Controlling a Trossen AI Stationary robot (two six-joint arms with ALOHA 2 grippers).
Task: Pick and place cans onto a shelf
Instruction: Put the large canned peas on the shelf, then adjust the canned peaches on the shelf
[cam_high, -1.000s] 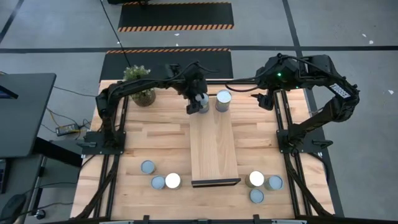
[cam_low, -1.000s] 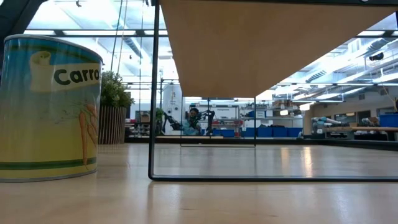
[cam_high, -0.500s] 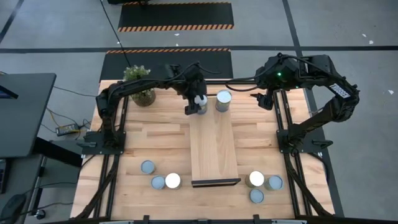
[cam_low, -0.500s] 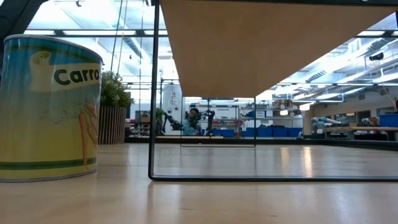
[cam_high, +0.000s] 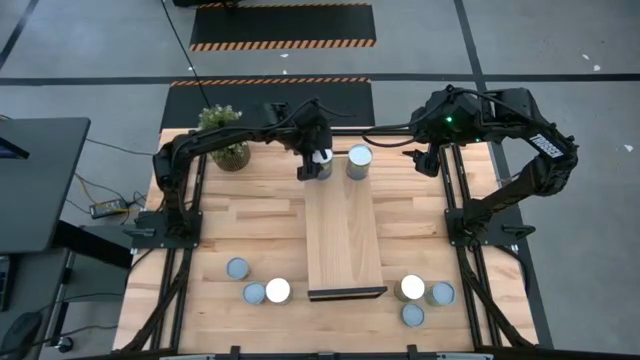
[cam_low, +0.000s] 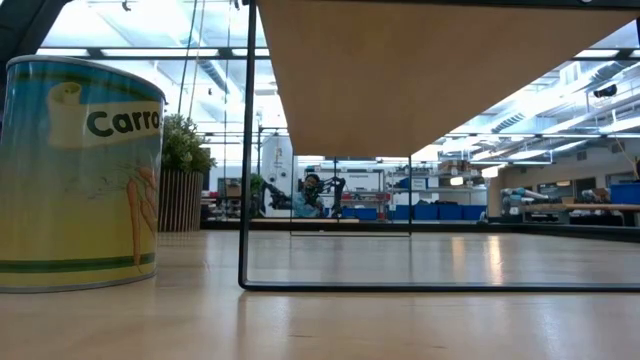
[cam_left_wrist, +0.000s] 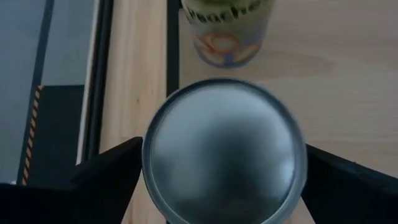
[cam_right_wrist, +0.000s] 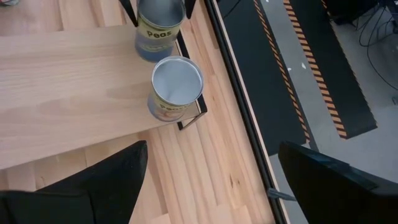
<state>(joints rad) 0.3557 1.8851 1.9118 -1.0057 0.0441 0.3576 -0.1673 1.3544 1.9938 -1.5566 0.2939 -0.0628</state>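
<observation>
The shelf (cam_high: 345, 235) is a pale board raised on a dark frame in the middle of the table. One can (cam_high: 359, 160) stands on its far end. My left gripper (cam_high: 318, 165) is open around a second can (cam_left_wrist: 224, 149), labelled peas (cam_right_wrist: 160, 31), at the shelf's far left corner. My right gripper (cam_high: 420, 160) is open and empty over the table's far right, past the shelf. Three cans (cam_high: 255, 285) stand at the near left and three cans (cam_high: 420, 298) at the near right. My left gripper is open around the can's round side wall (cam_left_wrist: 146, 155), just below the top rim, one finger (cam_left_wrist: 112, 174) on each side. The fingers point down from above. The can is upright over the shelf's far left corner; whether it rests on the board I cannot tell.
A potted plant (cam_high: 225, 135) stands at the table's far left. In the low view a carrot can (cam_low: 80, 170) stands close on the left, with the shelf's underside (cam_low: 430, 70) and thin frame leg (cam_low: 245, 150) beside it. The shelf's middle and near end are bare.
</observation>
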